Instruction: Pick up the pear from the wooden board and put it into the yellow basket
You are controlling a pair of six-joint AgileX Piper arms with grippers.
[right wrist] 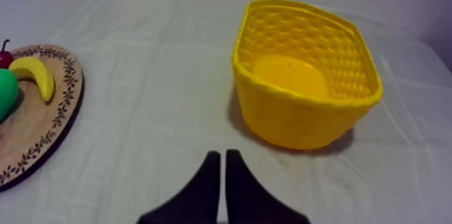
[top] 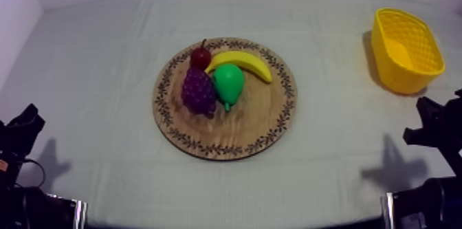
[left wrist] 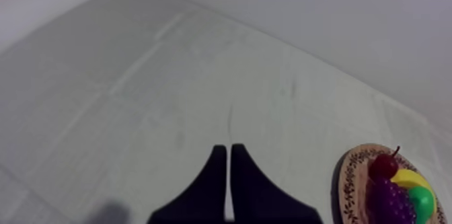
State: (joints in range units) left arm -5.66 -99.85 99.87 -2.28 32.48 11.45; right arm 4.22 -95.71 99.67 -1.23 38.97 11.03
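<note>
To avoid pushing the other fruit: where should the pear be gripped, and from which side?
Probably its narrow end, from above, with the right gripper. The pear lies flat, that end pointing to the near rim of the wooden board, with room beside it. The grapes touch its broad body and the banana curves past its far end.

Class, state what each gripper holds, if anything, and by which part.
Nothing: left gripper and right gripper are shut empty; the pear lies on the board.
</note>
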